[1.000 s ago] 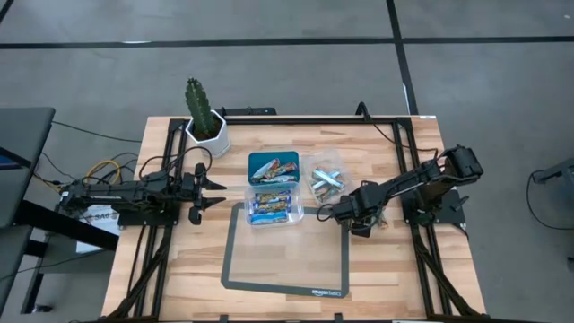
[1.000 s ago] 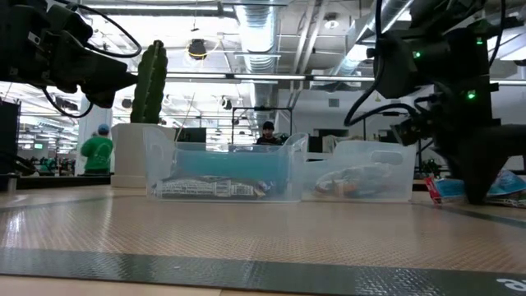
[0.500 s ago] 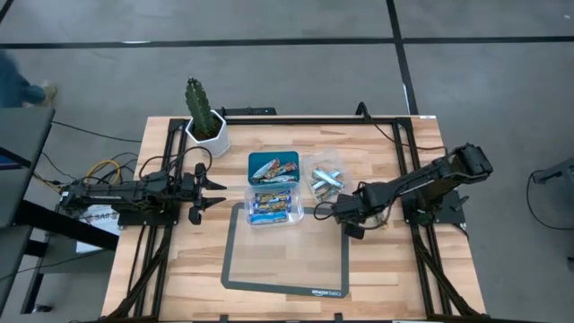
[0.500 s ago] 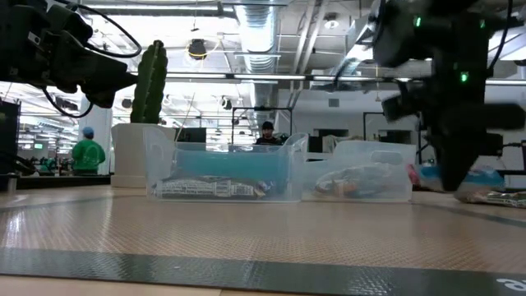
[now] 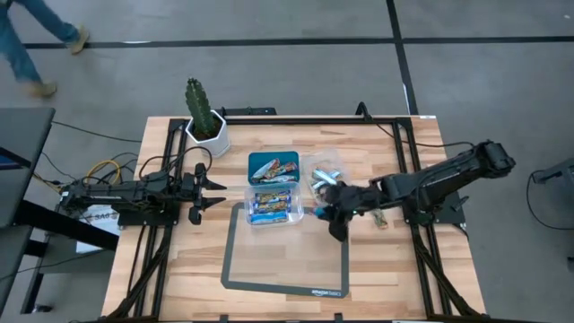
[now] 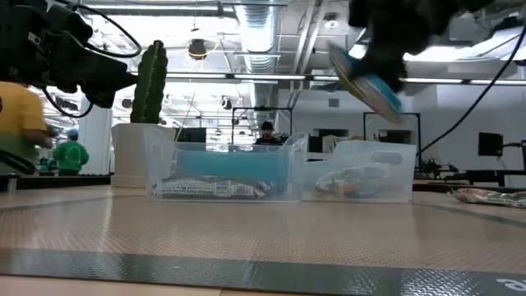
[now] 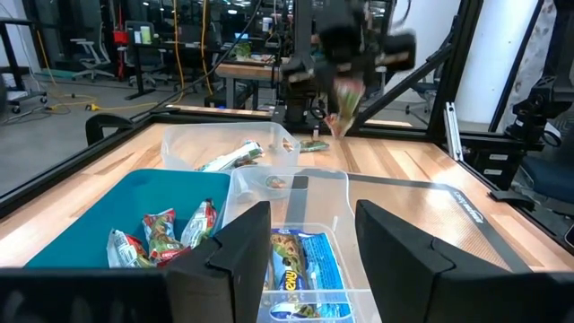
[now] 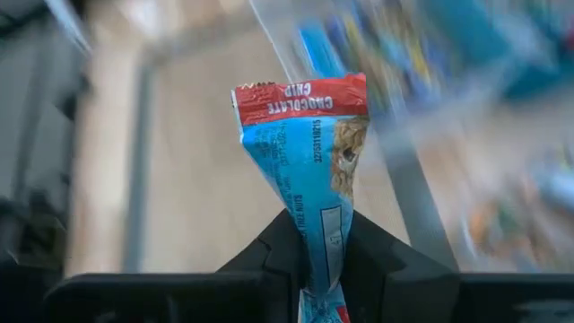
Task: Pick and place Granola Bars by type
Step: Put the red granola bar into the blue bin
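Observation:
My right gripper (image 5: 328,216) is shut on a blue granola bar (image 8: 309,152) and hangs in the air just right of the clear tub of blue bars (image 5: 273,208). The low view shows this bar (image 6: 366,80) high above the tubs. Silver bars lie in a second clear tub (image 5: 325,178), and multicolour bars lie in the teal tray (image 5: 273,165). Another bar (image 5: 381,221) lies flat on the table to the right. My left gripper (image 7: 314,256) is open, waiting at the table's left, facing the tubs. My right gripper pinches the blue bar between its two fingers (image 8: 369,256) at one end of the wrapper (image 8: 319,235). The wrapper is squeezed narrow there and widens toward the free red-banded end (image 8: 300,97). The bar is lifted clear of the table and tilted (image 6: 366,80).
A cactus in a white pot (image 5: 205,126) stands at the far left of the table. A dark-framed mat (image 5: 285,260) lies in front of the tubs. Black rails (image 5: 421,260) run along both sides. People move in the room beyond.
My right gripper, shut on the blue bar, has risen from the table at the right and moved toward the table's left, toward the tubs. The bar has been lifted clear of the table and now hangs high.

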`<action>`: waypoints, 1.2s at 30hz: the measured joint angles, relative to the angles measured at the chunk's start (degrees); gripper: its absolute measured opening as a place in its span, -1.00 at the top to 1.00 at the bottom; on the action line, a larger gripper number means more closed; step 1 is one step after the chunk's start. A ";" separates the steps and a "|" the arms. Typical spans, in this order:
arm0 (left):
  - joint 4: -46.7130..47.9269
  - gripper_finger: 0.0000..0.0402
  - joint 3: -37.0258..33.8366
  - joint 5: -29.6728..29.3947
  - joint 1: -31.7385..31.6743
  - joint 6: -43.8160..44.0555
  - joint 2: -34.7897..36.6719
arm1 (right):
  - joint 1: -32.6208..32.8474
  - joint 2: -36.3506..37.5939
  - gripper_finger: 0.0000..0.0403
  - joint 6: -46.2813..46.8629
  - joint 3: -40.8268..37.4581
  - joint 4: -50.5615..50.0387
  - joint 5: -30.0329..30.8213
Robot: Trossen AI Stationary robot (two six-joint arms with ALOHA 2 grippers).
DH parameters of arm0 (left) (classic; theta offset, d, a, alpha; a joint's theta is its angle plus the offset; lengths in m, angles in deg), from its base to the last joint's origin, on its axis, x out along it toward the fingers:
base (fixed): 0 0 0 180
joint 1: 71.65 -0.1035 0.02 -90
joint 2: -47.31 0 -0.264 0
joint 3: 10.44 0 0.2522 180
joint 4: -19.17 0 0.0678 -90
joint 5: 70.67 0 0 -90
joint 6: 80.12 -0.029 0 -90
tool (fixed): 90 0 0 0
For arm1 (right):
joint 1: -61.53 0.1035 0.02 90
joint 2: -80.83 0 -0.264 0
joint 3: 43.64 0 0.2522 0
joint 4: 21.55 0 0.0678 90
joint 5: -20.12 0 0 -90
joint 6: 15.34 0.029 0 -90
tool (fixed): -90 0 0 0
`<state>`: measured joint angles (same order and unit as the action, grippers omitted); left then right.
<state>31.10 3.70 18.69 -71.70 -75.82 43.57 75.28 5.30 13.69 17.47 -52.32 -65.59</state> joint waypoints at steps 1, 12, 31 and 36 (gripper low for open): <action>0.00 0.22 0.02 0.02 0.00 0.00 0.00 | -0.34 0.19 0.77 -1.15 0.00 3.06 0.21; 0.00 0.22 0.02 0.00 0.00 0.00 0.00 | -4.65 -0.64 0.77 -14.62 0.04 28.91 4.01; -0.02 0.22 0.02 0.07 0.00 0.00 -0.02 | -15.39 -8.42 0.77 -29.26 8.36 22.59 8.36; -0.02 0.22 0.02 -0.07 0.00 0.00 0.00 | -17.63 -15.50 0.77 -36.77 18.60 12.01 8.23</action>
<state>31.08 3.72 18.62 -71.70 -75.82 43.57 57.65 -10.20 -23.09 36.08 -40.31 -57.36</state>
